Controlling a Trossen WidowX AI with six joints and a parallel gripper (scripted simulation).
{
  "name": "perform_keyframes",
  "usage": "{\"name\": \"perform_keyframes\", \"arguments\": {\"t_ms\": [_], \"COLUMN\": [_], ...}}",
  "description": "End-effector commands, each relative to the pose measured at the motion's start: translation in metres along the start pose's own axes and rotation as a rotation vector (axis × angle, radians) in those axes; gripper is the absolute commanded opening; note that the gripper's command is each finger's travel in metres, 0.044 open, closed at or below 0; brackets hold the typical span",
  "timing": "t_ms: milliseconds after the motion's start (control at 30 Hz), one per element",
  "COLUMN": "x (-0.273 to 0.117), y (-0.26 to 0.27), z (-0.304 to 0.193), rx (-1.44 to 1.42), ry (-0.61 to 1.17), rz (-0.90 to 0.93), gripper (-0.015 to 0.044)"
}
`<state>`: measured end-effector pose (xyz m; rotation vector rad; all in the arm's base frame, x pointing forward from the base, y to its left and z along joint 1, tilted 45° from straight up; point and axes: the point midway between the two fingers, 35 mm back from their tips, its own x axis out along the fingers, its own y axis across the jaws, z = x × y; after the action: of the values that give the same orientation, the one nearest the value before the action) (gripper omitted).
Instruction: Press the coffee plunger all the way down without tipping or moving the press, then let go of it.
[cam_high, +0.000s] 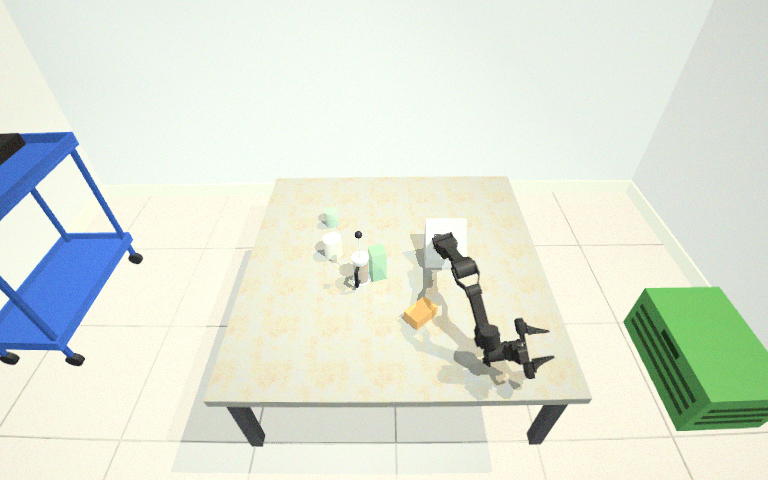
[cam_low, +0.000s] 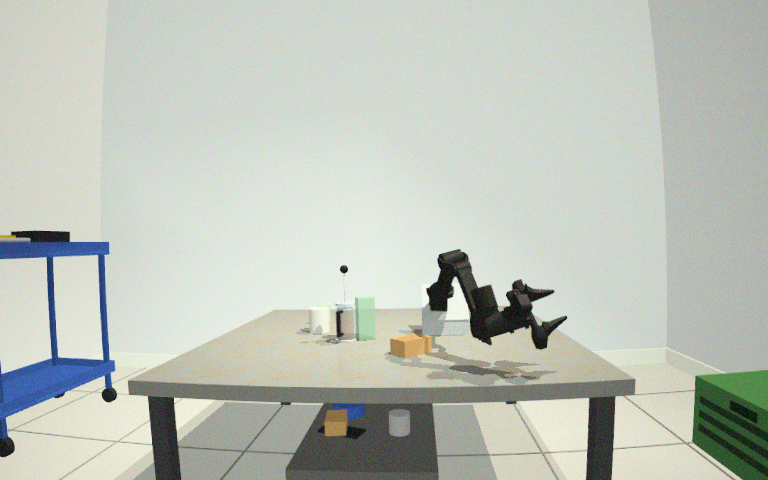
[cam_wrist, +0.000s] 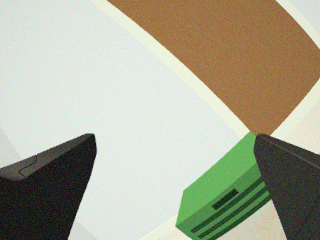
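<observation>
Top view showed my claw (cam_high: 544, 344) spread wide and holding nothing, near the table's (cam_high: 317, 367) front right corner. The coffee press (cam_high: 359, 266) stood upright left of the table's middle, plunger knob (cam_high: 357, 233) raised, just beside a green box (cam_high: 377, 262).

walls: pale, plain | floor (cam_high: 594, 283): light tiles | table (cam_high: 339, 367): beige top, dark legs | blue cart (cam_high: 50, 249) left | green box (cam_high: 702, 350) right

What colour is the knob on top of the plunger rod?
Black. The knob shows best in the exterior view, against the pale wall.
</observation>
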<state>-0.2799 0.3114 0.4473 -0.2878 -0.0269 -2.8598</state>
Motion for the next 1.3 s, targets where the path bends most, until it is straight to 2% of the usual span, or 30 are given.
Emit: {"name": "perform_keyframes", "arguments": {"t_ms": [0,100,200,433,667,1000,1267], "x": [-0.002,-0.017,-0.052,-0.174,-0.298,-0.45,-0.531], "y": [-0.001,-0.007,-0.019,-0.036,-0.015,0.079,0.197], "z": [0.0,0.001,0.002,0.007,0.009,0.006,-0.009], "rx": [0.0,-0.002,-0.003,-0.006,-0.005,0.001,0.004], "ry": [0.0,0.003,0.007,0.009,-0.002,-0.061,-0.145], "rz": [-0.006,-0.045,-0.135,-0.437,-0.743,-1.195,-1.56], "gripper": [0.0426,0.044,0.044,0.044,0.044,0.044,0.044]}}
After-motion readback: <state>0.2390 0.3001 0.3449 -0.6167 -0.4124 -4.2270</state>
